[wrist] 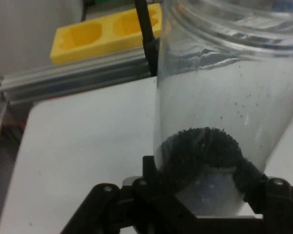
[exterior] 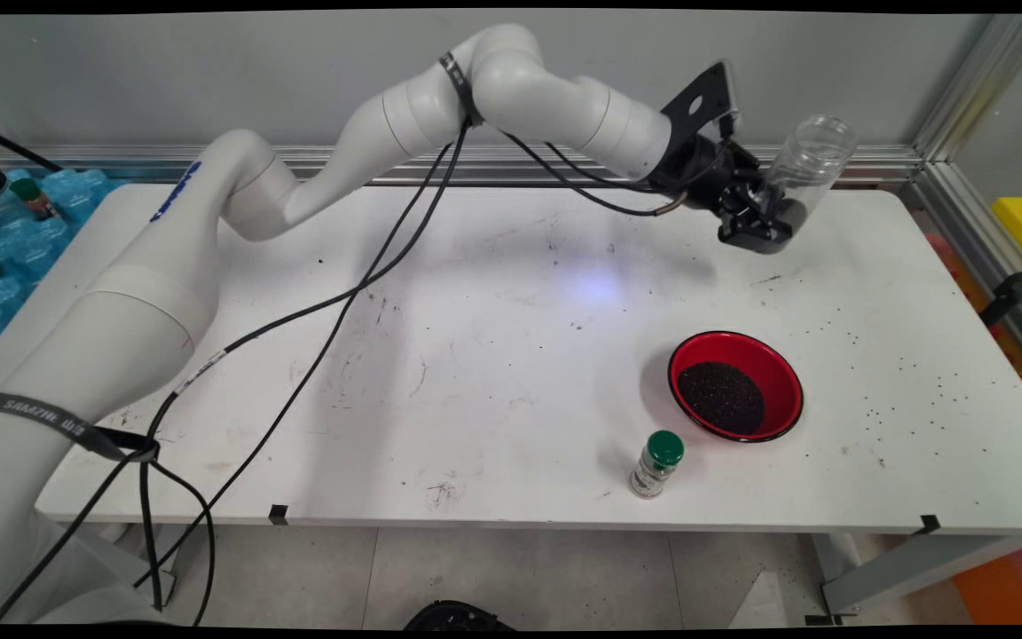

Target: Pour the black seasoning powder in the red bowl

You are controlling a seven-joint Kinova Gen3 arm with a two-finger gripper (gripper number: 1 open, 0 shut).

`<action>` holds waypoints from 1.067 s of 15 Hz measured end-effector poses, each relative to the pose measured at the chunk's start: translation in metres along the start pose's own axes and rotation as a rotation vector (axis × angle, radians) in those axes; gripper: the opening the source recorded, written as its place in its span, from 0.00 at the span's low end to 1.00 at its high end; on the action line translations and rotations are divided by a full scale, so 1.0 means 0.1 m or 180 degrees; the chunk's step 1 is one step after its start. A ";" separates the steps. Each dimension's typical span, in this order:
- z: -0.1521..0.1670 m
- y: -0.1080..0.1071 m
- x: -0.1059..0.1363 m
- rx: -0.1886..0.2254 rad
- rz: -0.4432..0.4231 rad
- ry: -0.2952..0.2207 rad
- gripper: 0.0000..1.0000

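Observation:
My gripper (exterior: 764, 222) is raised above the table's far right part and is shut on a clear plastic jar (exterior: 808, 164). The jar tilts up and to the right, mouth uppermost, with a small heap of dark grains at its bottom. In the hand view the clear jar (wrist: 219, 97) fills the right side, grains (wrist: 200, 146) lying low between the fingers (wrist: 149, 170). A red bowl (exterior: 735, 386) holding dark grains sits on the table well below the gripper, toward the front. A small spice bottle with a green cap (exterior: 656, 463) stands upright just left of the bowl's front.
Loose dark grains are scattered over the table's right part (exterior: 910, 382). Black cables (exterior: 325, 328) hang from the arm across the left half. A yellow moulded tray (wrist: 105, 34) lies beyond the right end past a metal rail (exterior: 963, 213). Bottles on blue packing (exterior: 5, 222) stand off the left end.

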 end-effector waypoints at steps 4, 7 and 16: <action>-0.08 0.00 0.17 0.0020 0.0414 -0.0018 0.00; -0.14 0.00 0.26 0.0037 0.0669 -0.0030 0.00; -0.28 0.13 0.28 0.0094 0.1527 -0.0154 0.00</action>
